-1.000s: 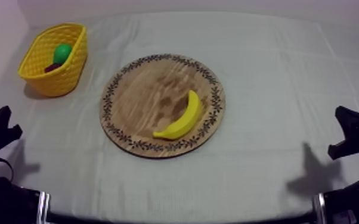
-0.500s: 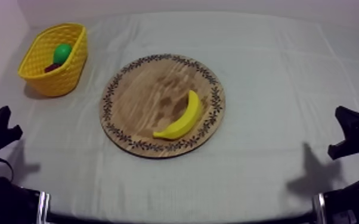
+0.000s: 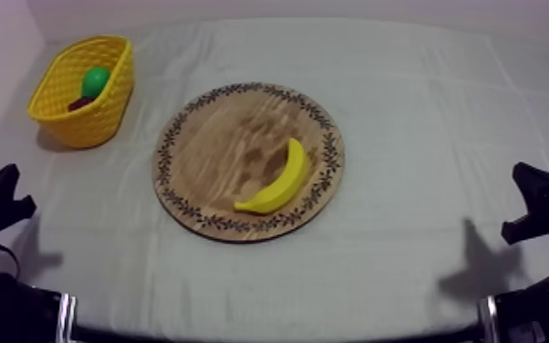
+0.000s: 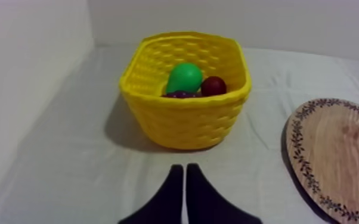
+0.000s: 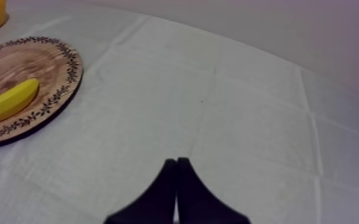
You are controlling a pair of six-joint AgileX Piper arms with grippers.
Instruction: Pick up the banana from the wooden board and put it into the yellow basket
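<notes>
Yellow curved toy banana (image 3: 279, 186) lies on round wooden board w/ patterned rim (image 3: 207, 150); yellow woven basket (image 3: 70, 126) far left. Left gripper (image 4: 184, 171) & right gripper (image 5: 176, 161): jaws pressed together, empty.

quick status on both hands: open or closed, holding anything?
Left hand: closed, holding nothing, in front of the yellow basket.
Right hand: closed, holding nothing; the banana lies on the wooden board.

The left jaws lay together as a narrow wedge above the desk (image 4: 68, 173), short of the yellow basket (image 4: 185, 122). Inside it sat a green pear (image 4: 185, 77), a small red fruit (image 4: 213, 86) and dark grapes (image 4: 180, 94). The wooden board (image 4: 337, 155) lay beside the basket.
</notes>
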